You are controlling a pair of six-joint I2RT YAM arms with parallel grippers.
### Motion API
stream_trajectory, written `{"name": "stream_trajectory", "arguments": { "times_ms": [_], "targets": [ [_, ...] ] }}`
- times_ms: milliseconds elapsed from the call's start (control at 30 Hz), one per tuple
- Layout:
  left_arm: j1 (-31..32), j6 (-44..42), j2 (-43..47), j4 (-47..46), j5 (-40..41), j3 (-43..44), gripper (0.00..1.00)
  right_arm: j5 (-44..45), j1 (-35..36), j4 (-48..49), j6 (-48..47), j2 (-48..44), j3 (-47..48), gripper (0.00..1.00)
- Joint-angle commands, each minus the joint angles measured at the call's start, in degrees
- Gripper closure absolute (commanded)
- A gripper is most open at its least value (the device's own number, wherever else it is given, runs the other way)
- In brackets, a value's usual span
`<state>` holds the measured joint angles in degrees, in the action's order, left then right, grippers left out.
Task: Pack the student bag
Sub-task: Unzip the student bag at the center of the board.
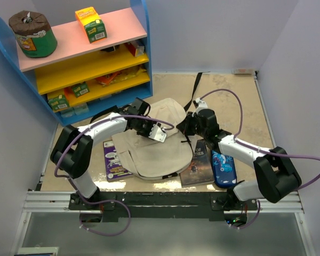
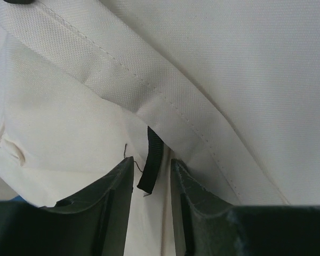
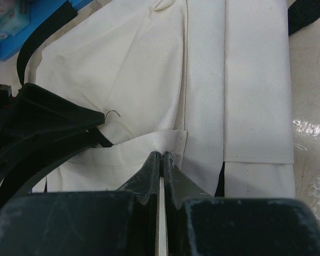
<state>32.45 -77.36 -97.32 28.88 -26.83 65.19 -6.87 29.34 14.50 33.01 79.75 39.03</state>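
Observation:
The student bag [image 1: 154,152] lies flat in the middle of the table, beige with black straps [image 1: 194,88] trailing away from me. My left gripper [image 1: 159,133] is over its upper middle. In the left wrist view its jaws stand narrowly open [image 2: 151,169], with a short black strap tab [image 2: 150,157] of the bag [image 2: 229,69] between the tips, not pinched. My right gripper [image 1: 188,127] is at the bag's upper right edge. In the right wrist view it [image 3: 161,156] is shut on a fold of the beige fabric [image 3: 149,69].
A purple book [image 1: 113,164] sticks out from under the bag's left side. A dark book [image 1: 198,162] and a glossy blue pencil case [image 1: 223,168] lie to its right. A blue shelf unit [image 1: 85,58] with boxes and a roll [image 1: 33,34] stands at the back left.

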Motion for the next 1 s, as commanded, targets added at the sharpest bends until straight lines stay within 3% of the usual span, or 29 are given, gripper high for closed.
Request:
{"name": "stream_trajectory", "arguments": {
  "times_ms": [0,233,333,433,733,967],
  "targets": [
    [0.42,-3.06,-2.17,0.12,-1.91,3.01,0.62,-3.23,0.98,2.73,-0.23,-1.78,1.58,1.0],
    [1.3,-4.2,-4.72,2.83,-2.0,5.65,0.63,-3.41,1.77,1.58,-0.41,-3.54,1.58,1.0],
    [1.57,-5.43,-5.25,3.72,-1.39,5.56,0.75,-3.15,1.77,1.06,-0.58,-3.98,1.84,1.0],
    [1.57,-4.73,-4.72,2.94,-0.77,5.04,1.0,-2.97,1.86,0.62,-0.85,-3.9,1.93,1.0],
    [0.25,-1.92,1.95,4.34,2.3,1.26,1.0,-0.78,1.42,-0.52,-1.55,-2.32,2.02,1.0],
    [-3.43,-2.09,10.11,5.13,7.66,-8.56,1.0,0.55,-1.04,-0.88,-2.25,-1.17,2.37,1.0]
  ]
}}
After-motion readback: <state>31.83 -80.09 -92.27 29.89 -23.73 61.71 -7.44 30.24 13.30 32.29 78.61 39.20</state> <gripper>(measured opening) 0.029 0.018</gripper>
